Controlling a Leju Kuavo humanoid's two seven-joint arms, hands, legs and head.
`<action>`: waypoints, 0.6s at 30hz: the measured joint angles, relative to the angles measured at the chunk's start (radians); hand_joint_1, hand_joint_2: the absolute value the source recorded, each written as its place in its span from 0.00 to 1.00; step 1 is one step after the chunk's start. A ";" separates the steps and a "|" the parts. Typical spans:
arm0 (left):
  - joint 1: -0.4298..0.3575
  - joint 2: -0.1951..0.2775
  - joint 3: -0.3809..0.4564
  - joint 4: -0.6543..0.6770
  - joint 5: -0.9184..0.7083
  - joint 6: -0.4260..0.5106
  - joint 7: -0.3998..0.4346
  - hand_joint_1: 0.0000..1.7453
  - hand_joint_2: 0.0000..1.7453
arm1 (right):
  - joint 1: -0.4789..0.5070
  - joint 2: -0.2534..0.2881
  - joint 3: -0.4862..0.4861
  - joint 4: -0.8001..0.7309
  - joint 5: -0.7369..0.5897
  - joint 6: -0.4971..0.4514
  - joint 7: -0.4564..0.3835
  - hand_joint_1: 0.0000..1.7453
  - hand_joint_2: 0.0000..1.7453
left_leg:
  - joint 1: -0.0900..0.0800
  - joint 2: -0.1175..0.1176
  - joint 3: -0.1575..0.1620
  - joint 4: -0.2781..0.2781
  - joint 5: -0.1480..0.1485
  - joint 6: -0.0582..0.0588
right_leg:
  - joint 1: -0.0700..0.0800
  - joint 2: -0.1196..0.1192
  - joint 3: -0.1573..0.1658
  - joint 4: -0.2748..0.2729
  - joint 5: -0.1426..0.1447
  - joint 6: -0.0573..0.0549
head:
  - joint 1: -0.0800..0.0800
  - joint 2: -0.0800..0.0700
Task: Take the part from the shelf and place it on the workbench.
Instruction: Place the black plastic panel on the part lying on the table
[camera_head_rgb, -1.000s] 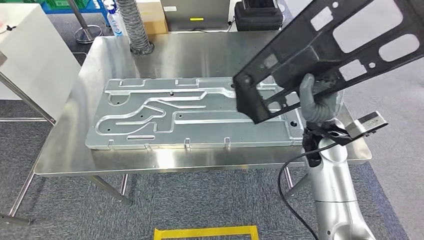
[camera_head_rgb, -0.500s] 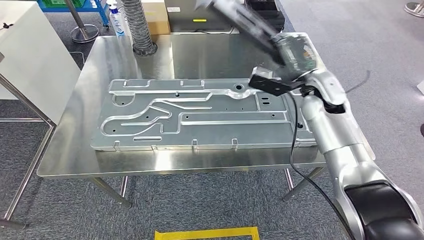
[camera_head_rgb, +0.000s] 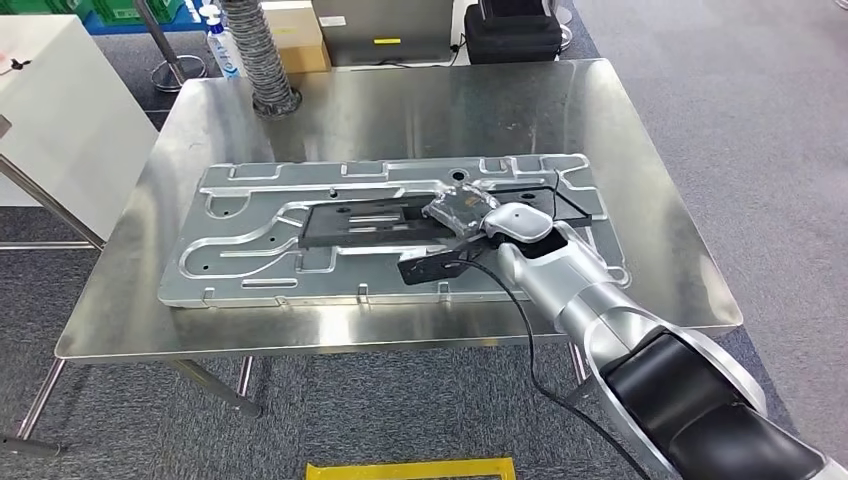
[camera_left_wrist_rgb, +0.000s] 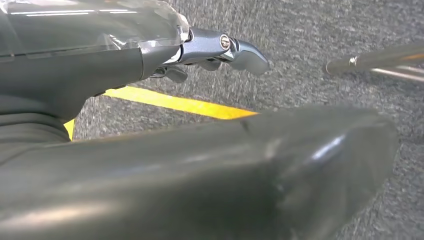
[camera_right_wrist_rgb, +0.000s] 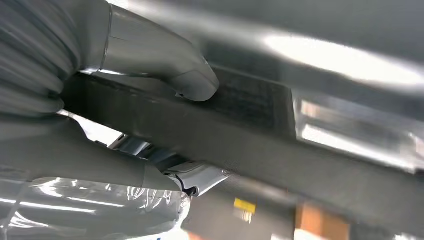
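**Black part held just above the surface**

Right robot hand (camera_head_rgb: 462, 212) closed around the black part (camera_head_rgb: 370, 222), thumb (camera_right_wrist_rgb: 170, 65) pressed on its upper face in the right wrist view. Held high and tilted a second ago; now being lowered over the aluminium plate (camera_head_rgb: 250, 215) on the steel surface (camera_head_rgb: 400, 110). Placement judged nearly complete, setting down and release remaining. Left robot hand (camera_left_wrist_rgb: 220, 47) hanging over the floor, fingers open, holding nothing. No legible writing.

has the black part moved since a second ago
Yes. The black part has come down from above the workbench's right side to just above the silver plate, with the right hand gripping its near end.
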 joint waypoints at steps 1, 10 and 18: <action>0.000 0.000 -0.001 0.000 -0.001 0.000 -0.001 0.00 0.00 | 0.005 0.000 0.005 0.017 -0.004 -0.006 0.001 1.00 1.00 | -0.001 0.000 0.008 -0.027 0.026 0.004 | 0.002 0.000 0.004 0.000 -0.002 0.000 | 0.000 0.000; -0.002 -0.002 -0.007 0.000 -0.010 0.000 -0.017 0.00 1.00 | 0.036 -0.004 0.013 0.089 -0.020 -0.141 0.024 0.00 0.00 | -0.008 0.003 0.134 -0.300 0.134 0.045 | 0.008 0.008 0.006 0.015 -0.022 0.037 | 0.000 0.000; -0.006 -0.006 -0.026 0.000 -0.018 0.016 -0.020 0.00 0.00 | 0.083 -0.011 0.008 0.102 -0.015 -0.315 0.042 0.00 0.00 | -0.006 0.005 0.137 -0.301 0.135 0.052 | -0.003 0.004 -0.057 0.140 -0.047 0.047 | 0.000 0.000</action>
